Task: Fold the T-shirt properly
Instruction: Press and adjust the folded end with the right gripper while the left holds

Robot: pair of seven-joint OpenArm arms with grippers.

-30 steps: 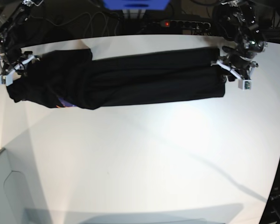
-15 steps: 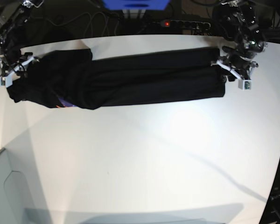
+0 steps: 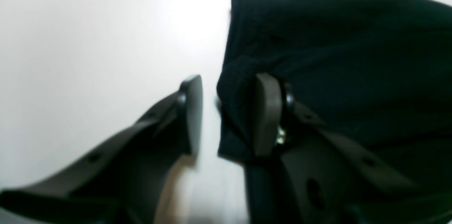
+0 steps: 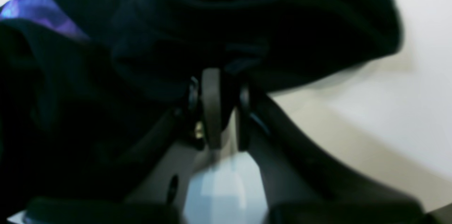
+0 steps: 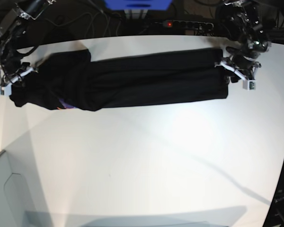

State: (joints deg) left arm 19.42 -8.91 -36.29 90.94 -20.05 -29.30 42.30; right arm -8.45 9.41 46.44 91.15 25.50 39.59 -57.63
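The black T-shirt [image 5: 146, 80] lies as a long band across the far side of the white table [image 5: 156, 165]. My right gripper [image 5: 12, 81] is at its bunched left end. In the right wrist view this gripper [image 4: 227, 111] has its jaws nearly together, with dark T-shirt [image 4: 212, 23] fabric caught at the tips. A purple patch [image 4: 35, 8] shows on the cloth there. My left gripper [image 5: 237, 75] is at the straight right end. Up close it [image 3: 229, 114] is open, and the T-shirt [image 3: 353, 58] hem sits against one finger [image 3: 266, 114], clear of the other.
Behind the table's far edge lie a power strip [image 5: 182, 22] with a red light, cables and a blue object [image 5: 137, 4]. A grey panel [image 5: 4, 189] stands at the near left corner. Bare white table stretches in front of the shirt.
My right gripper's jaws have closed onto the shirt's left end, which has shifted slightly and changed shape. The left gripper and the right end have barely moved.
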